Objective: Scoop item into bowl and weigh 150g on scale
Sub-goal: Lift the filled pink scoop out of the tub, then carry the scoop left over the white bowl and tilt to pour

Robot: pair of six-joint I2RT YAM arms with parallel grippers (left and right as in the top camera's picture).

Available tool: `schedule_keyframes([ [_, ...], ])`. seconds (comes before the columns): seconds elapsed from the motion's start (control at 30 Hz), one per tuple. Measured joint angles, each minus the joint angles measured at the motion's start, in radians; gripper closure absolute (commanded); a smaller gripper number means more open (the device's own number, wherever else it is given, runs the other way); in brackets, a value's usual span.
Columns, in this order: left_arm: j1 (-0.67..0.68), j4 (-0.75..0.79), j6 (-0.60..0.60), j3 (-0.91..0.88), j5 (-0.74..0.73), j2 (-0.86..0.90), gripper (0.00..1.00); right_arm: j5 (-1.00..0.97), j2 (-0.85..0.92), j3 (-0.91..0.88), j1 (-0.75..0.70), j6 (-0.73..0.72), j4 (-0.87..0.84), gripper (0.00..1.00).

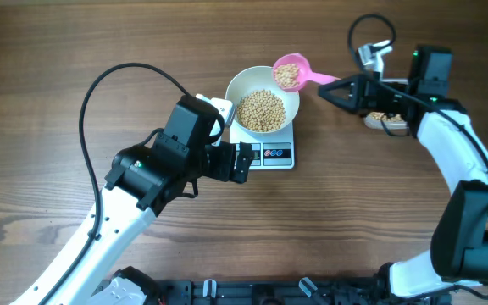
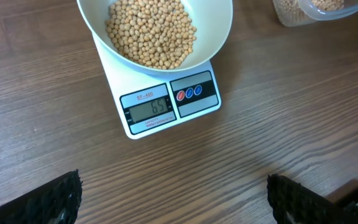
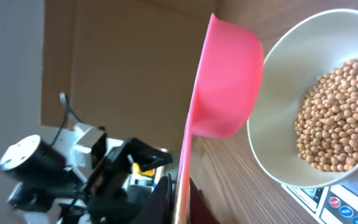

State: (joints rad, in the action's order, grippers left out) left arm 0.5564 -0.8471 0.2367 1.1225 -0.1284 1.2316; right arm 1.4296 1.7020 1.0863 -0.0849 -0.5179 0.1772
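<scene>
The white bowl (image 1: 235, 91) sits on the white scale (image 1: 280, 156) and holds a heap of beige beans (image 1: 262, 111). My right gripper (image 1: 330, 88) is shut on the handle of a pink scoop (image 1: 291, 74), which holds some beans and hovers over the bowl's far right rim. In the right wrist view the scoop (image 3: 225, 87) is seen edge-on beside the bowl (image 3: 272, 146), with the gripper (image 3: 182, 200) clamped on its handle. My left gripper (image 1: 246, 163) stands open and empty just left of the scale's front. The display (image 2: 148, 109) appears to read 65.
A clear plastic tub (image 2: 316, 9) with more beans stands right of the bowl, partly hidden under the right arm (image 1: 447, 144) in the overhead view. Bare wooden table (image 2: 185, 180) lies between my left fingertips (image 2: 61, 199).
</scene>
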Motion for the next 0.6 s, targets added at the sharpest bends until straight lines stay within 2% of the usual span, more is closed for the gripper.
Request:
schedule_keyframes([
  [0.17,0.000,0.000,0.000,0.000,0.000,0.000,0.00,-0.083,0.000,0.000,0.063,0.021,0.000,0.96],
  [0.6,0.000,0.000,0.000,0.000,0.000,0.000,0.00,-0.245,0.000,0.000,0.142,0.238,0.001,0.96],
])
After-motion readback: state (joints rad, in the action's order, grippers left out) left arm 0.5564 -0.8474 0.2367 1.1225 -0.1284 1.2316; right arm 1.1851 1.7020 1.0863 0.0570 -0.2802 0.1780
